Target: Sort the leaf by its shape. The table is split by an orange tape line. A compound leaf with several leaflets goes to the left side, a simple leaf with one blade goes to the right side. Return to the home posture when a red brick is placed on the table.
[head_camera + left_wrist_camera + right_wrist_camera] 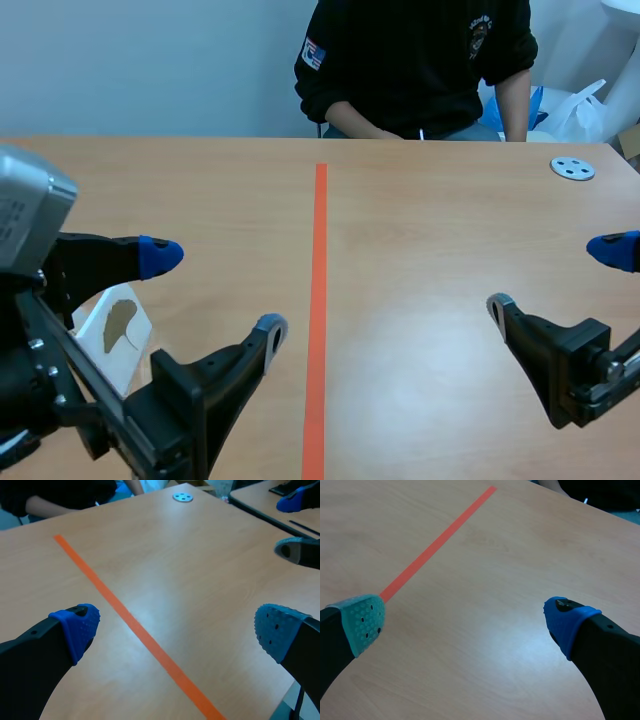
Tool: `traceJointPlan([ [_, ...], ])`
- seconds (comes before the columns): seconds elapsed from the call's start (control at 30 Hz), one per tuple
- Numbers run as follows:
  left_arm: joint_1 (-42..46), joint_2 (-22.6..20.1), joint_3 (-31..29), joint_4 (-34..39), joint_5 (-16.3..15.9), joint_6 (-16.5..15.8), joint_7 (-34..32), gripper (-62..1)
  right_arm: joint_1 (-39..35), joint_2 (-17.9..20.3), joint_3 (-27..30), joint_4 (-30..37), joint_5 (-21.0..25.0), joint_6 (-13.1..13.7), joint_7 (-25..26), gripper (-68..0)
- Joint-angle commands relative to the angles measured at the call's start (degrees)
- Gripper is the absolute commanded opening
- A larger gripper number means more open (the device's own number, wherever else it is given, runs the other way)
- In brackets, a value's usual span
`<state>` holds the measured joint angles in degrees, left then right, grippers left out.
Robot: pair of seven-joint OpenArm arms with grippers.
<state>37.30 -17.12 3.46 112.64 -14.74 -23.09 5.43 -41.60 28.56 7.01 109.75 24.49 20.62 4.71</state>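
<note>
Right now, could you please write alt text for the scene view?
The left gripper and right gripper, both open, hover over a table split by orange tape. A leaf on a white card lies at left; a person sits opposite.

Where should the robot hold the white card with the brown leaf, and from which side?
Probably at the bare white edge of the card, beside the leaf, coming from above with the open left gripper: it seems to lie flat, partly under that arm.

Bare table [430, 250] either side of tape line [319, 300] (grey disc [572, 168] far right)
</note>
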Motion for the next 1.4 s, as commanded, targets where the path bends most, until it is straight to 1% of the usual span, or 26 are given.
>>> traceJointPlan([
  [0.0, 0.0, 0.6, 0.4, -1.3, 0.0, 0.1, -0.8, 1.4, 0.7, 0.3, 0.1, 0.7, 0.3, 0.0, 1.0, 0.4],
  [0.17, -0.9, 0.6, 1.8, -4.9, -0.1, 3.0, -0.4, 1.4, 0.7, 0.3, 0.1, 0.7, 0.4, 0.0, 1.1, 0.4],
  [0.57, -2.1, 0.6, 1.8, -5.8, -0.1, 3.0, 0.0, 1.4, 0.7, 0.3, 0.1, 0.7, 0.4, 0.0, 1.2, 0.4],
  [0.77, -2.1, 0.6, 1.8, -5.8, -2.2, 3.0, 0.0, 1.4, 0.7, 0.3, 0.1, 0.7, 0.4, 0.0, 1.2, 0.4],
  [1.37, -2.1, 0.6, 1.8, -5.8, -2.2, 3.0, 0.0, 1.4, 0.7, 0.3, 0.1, 0.7, 0.4, 0.0, 1.0, 0.4],
])
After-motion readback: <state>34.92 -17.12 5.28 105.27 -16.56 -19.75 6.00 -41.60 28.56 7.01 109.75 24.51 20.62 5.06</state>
